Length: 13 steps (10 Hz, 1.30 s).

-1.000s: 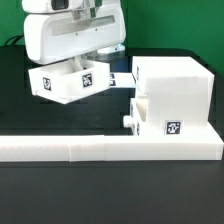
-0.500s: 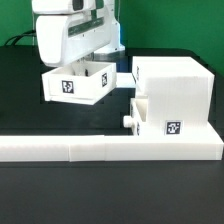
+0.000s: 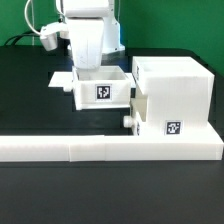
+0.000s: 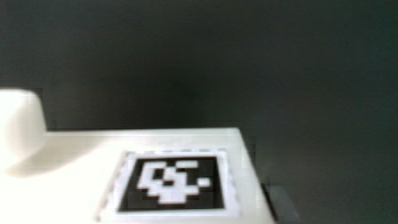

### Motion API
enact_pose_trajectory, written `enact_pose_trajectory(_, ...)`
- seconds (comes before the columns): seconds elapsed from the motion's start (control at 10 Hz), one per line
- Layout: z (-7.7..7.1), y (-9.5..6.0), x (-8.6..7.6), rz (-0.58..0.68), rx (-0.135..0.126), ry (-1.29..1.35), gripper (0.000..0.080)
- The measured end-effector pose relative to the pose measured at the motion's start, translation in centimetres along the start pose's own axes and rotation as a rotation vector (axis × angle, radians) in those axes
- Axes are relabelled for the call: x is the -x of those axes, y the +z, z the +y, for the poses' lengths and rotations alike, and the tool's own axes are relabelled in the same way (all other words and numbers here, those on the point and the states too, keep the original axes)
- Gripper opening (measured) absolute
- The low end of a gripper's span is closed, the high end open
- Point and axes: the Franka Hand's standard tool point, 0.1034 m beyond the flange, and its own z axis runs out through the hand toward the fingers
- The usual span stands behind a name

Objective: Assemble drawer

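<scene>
Your pincer [image 3: 100, 68] sits at the open top of the loose tray [image 3: 102, 90], and the arm's white body hides the fingertips, but they are clenched on the tray wall. Directly below the pincer, the tray shows its tagged front face to the exterior camera, with the black-and-white tag [image 3: 102, 92] roughly centred on it. Whether the tray is lifted or touching the black table [image 3: 30, 110] is not clear.

Just beside the pincer, toward the exterior view's right, stands the housing [image 3: 175, 90], a tall white block; the tray's edge is very close to it, and contact cannot be judged. Lower on that housing a second tray [image 3: 158, 122] is seated, its round knob [image 3: 129, 119] sticking out and a small tag on its front.

Nearer the exterior camera than the pincer, the long low white border wall [image 3: 100, 148] runs across the table.

From the wrist camera you see a white surface [image 4: 89, 160] carrying a tag, blurred, against the dark table.
</scene>
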Motion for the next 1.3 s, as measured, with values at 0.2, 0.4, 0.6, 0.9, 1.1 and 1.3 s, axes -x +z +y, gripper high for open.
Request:
enact_pose_trajectory(0.2,0.1,0.1,-0.1,0.001,-0.002,0.009,0.0042)
enact_pose_trajectory(0.4,1.3,0.2,-0.7,0.005,-0.011,0.040,0.0042)
enact_pose_trajectory(0.6,2.5,0.2,-1.4,0.009,-0.010,0.075,0.0042)
enact_pose_trajectory(0.9,3.2,0.7,-2.0,0.013,-0.017,0.105,0.0042)
enact_pose_trajectory(1.1,3.2,0.7,-1.9,0.013,-0.017,0.106,0.0042)
enact_pose_trajectory(1.3,3.3,0.7,-2.3,0.015,-0.016,0.100,0.0042)
